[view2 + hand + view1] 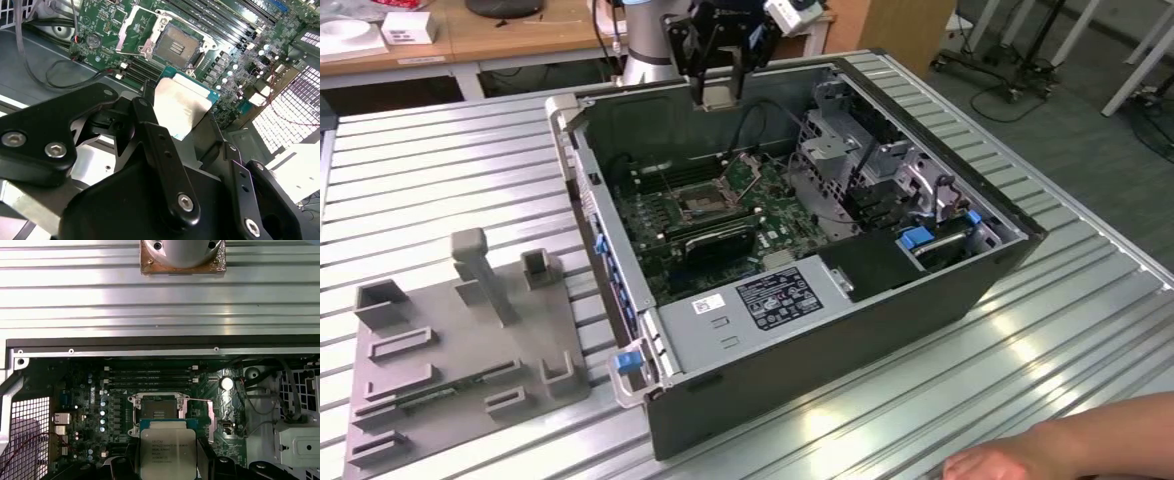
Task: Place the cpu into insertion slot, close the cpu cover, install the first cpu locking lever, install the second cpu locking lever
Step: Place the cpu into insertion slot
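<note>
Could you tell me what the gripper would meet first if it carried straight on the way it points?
Probably the motherboard at or just beside the insertion slot, with the cpu held in the gripper touching first; depth is unclear.

Nothing is legible. The cpu point(167, 452) carries several lines of small dark print on its face; the power supply point(714, 335) bears a black label point(777, 297) and a white sticker point(708, 305), both unreadable.
</note>
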`<state>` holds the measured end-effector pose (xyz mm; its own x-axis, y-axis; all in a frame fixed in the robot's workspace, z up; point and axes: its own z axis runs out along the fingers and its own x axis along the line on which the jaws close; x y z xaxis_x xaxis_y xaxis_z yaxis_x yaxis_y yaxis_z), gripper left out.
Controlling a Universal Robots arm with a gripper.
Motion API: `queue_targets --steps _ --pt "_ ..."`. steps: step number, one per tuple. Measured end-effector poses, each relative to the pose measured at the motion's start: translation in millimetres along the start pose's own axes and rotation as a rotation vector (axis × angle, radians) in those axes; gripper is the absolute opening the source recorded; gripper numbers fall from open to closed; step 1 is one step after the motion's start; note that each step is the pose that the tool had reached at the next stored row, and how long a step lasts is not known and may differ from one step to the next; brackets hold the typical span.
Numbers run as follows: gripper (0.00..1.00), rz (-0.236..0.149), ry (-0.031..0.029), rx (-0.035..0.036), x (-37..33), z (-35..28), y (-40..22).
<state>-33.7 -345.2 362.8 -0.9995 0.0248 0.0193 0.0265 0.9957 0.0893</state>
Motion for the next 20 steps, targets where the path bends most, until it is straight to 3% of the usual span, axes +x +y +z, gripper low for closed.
queue_targets --steps 10,20 --pt "0.54 0.000 0.0000 0.0000 3.5 0.8 -4.7" --pt "0.54 0.000 0.0000 0.0001 5.9 8.9 -7.5"
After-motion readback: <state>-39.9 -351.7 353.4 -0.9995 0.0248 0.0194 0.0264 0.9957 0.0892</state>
